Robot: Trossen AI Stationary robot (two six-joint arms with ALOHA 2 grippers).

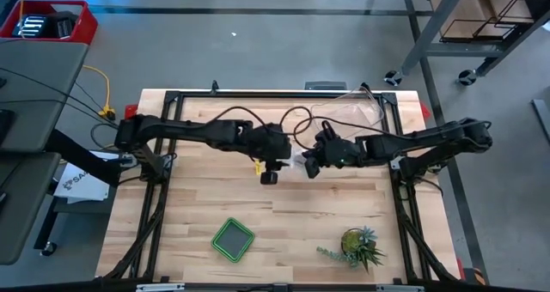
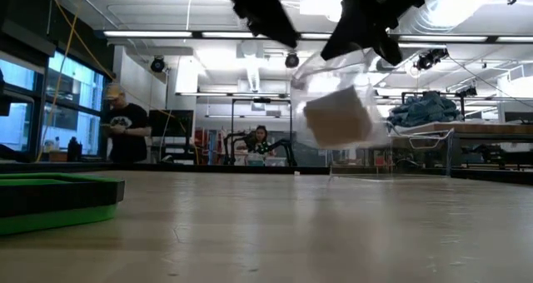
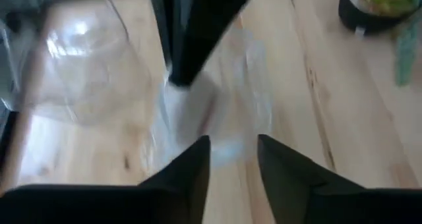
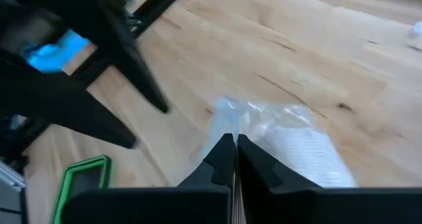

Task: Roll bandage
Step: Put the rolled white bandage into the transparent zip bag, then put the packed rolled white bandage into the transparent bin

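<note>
Mid-frame in the high view, the right gripper (image 4: 232,159) is clenched on the plastic bag (image 4: 264,128) holding the bandage (image 4: 310,158), lifted clear of the table (image 1: 344,206). The left gripper (image 3: 232,159) hangs parted beside it, empty. Unpacking stage, I'd say (no rolling yet): next, draw the gauze out.

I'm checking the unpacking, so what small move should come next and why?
Probably close the left gripper on the clear bag's free end: its fingers are parted beside the plastic, while the right gripper is pinched shut on the bag, with the bandage inside.
</note>
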